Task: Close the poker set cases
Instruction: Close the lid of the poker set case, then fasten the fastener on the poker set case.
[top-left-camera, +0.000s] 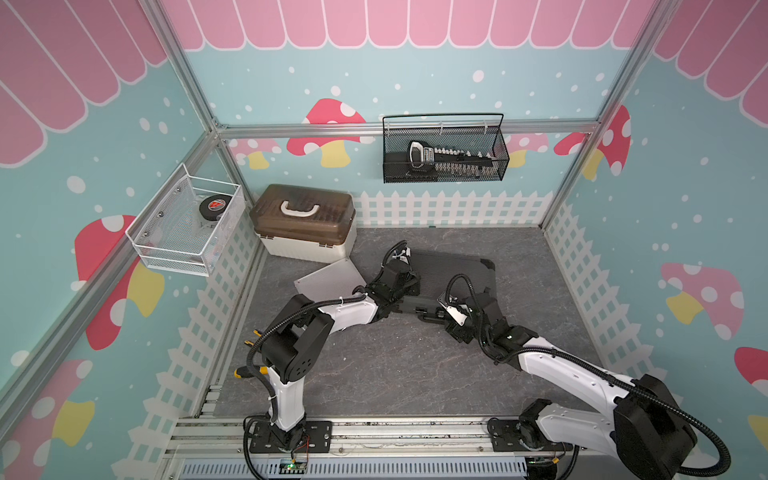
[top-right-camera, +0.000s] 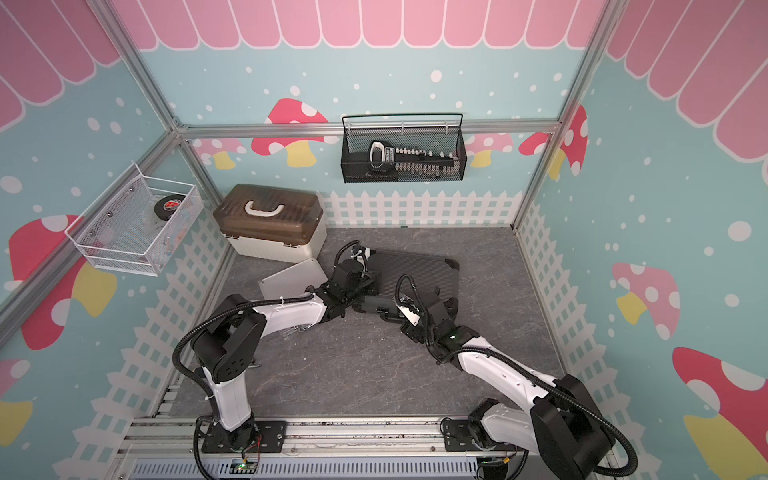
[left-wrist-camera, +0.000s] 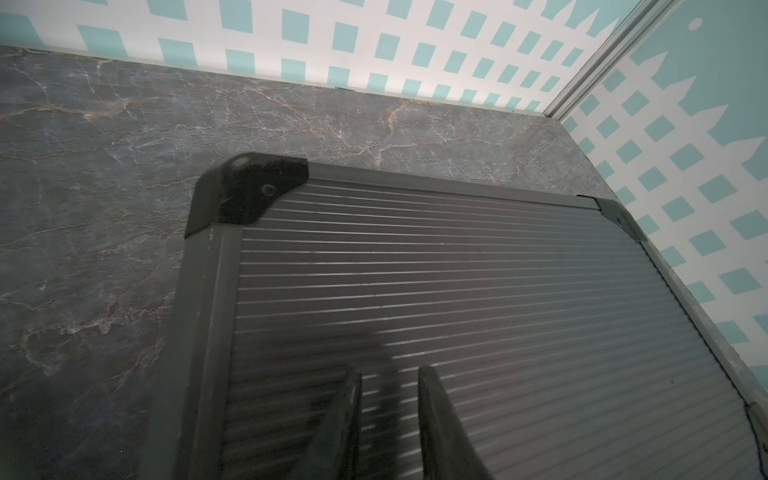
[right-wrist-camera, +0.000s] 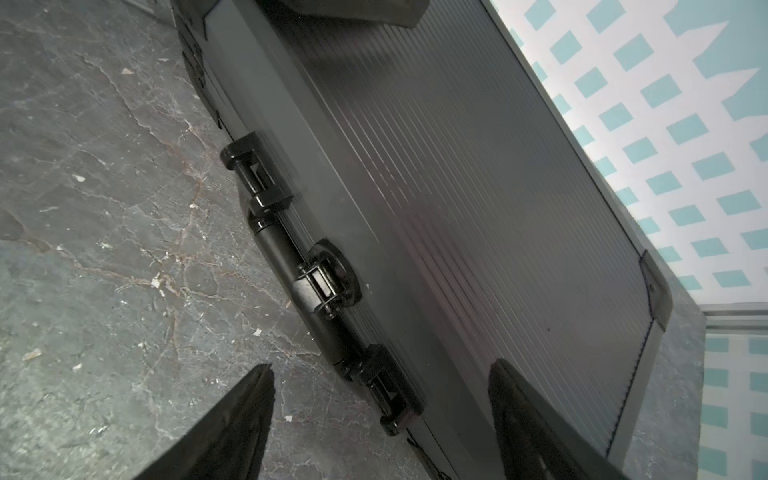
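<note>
Lying flat on desk (top-left-camera: 374, 374), dark-grey case (top-left-camera: 453, 270) looks shut | left claw (left-wrist-camera: 388, 370) barely parted, empty, over lid (left-wrist-camera: 457, 291); right claw (right-wrist-camera: 382, 365) released, straddling handle (right-wrist-camera: 307, 266) | silver case (top-left-camera: 328, 278) near | risk: off-centre shove skids case; latches (right-wrist-camera: 257, 174) may miss

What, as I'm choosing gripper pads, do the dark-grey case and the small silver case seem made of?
Dark-grey case: likely an aluminium panel with a matte finish, its fine ribs catching light. Its corner caps look like black plastic or coated metal, riveted on.
Silver case: probably bare aluminium with a pale, ribbed satin sheen; it is too far away to be sure.
</note>
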